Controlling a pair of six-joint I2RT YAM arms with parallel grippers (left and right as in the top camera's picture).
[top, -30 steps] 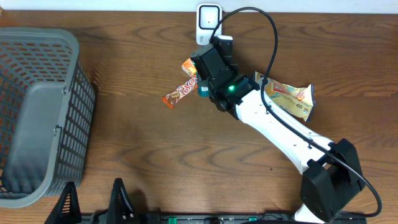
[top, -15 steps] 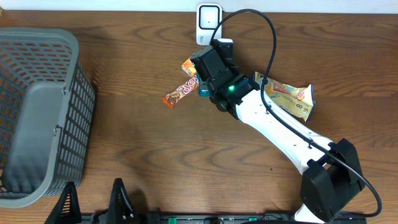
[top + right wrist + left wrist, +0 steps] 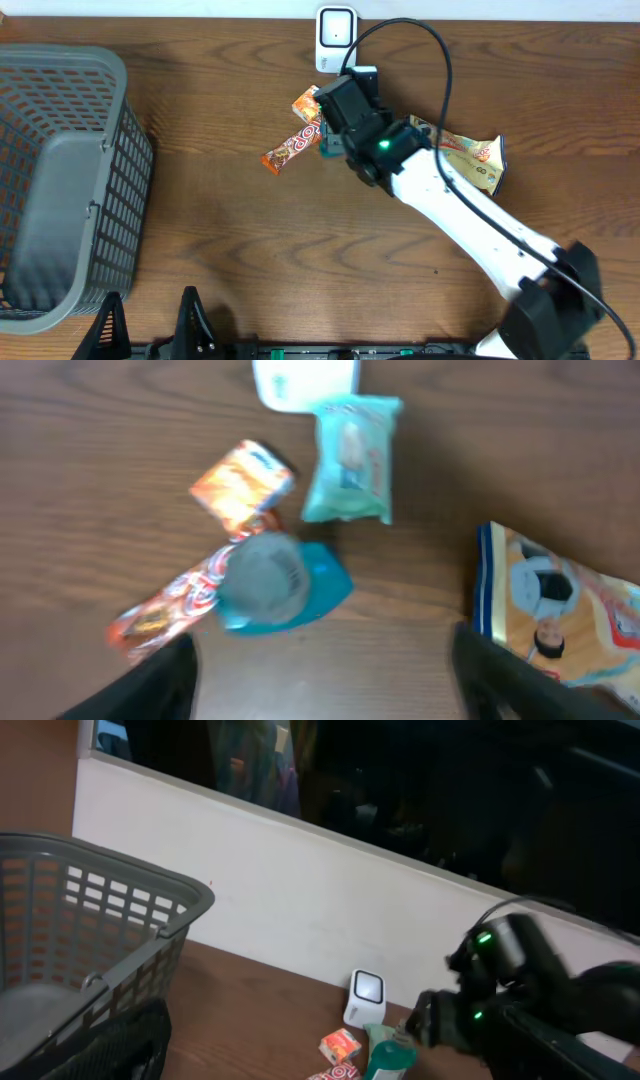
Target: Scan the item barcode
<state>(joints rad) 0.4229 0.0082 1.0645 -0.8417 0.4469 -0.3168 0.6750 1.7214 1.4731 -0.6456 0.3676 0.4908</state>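
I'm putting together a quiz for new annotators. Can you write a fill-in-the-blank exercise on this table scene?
1. The teal bottle has a ____ cap.
2. The right gripper hovers above that bottle with its jaws ____.
3. In the overhead view, the mesh basket stands at the ____ end of the table.

Missing words: grey; open; left.

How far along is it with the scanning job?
Nothing looks finished: the snack bar, teal bottle, teal packet and chips bag all sit on the table by the white scanner. The right end effector hovers open over the bottle, holding nothing. Picking one up and scanning it remain.
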